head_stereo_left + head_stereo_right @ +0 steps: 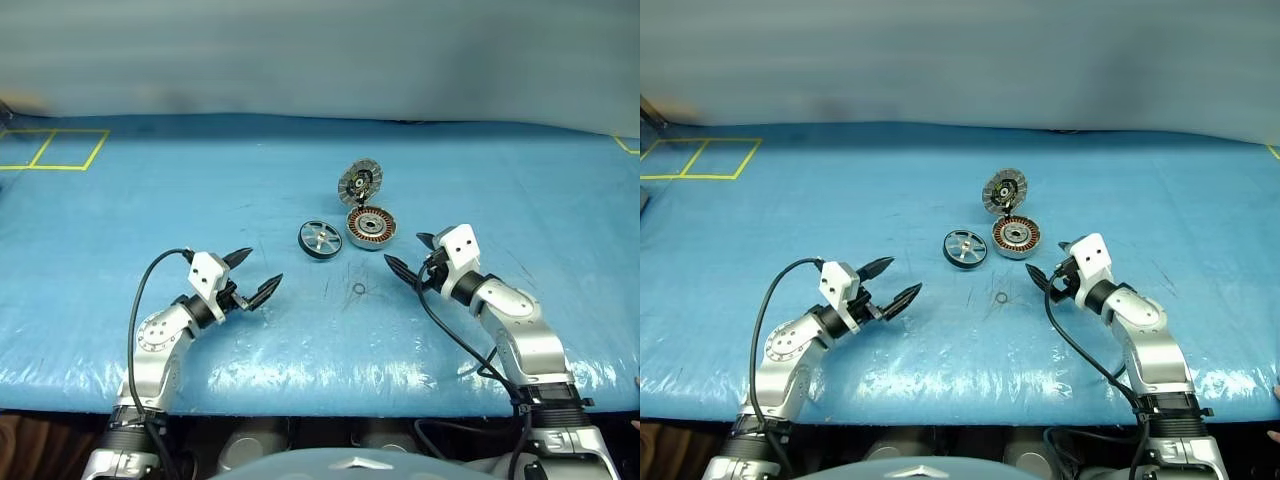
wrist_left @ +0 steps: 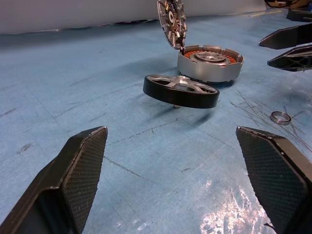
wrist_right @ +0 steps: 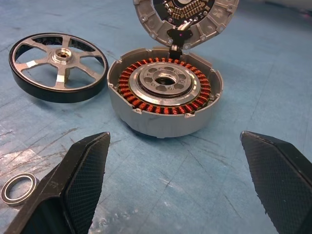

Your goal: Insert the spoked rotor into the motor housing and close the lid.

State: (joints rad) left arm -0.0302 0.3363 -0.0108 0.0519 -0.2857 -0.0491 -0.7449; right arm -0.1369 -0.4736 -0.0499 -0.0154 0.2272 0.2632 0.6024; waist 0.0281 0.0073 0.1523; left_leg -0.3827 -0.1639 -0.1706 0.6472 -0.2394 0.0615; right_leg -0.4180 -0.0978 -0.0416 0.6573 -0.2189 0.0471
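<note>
So the motor housing sits open on the blue surface, copper windings showing all around the silver hub. Its lid stands up nearly vertical from the far edge of the housing, segmented face with the dark centre turned toward the robot. The spoked rotor rests just beside the housing on the robot's left, tilted a bit on its little shaft, not touching it. A tiny thin ring lies on the surface nearer the robot. The left gripper has its fingers spread wide with nothing in them, aimed toward the rotor. Same for the right gripper, fingers wide apart and empty, facing the housing from close by.
</note>
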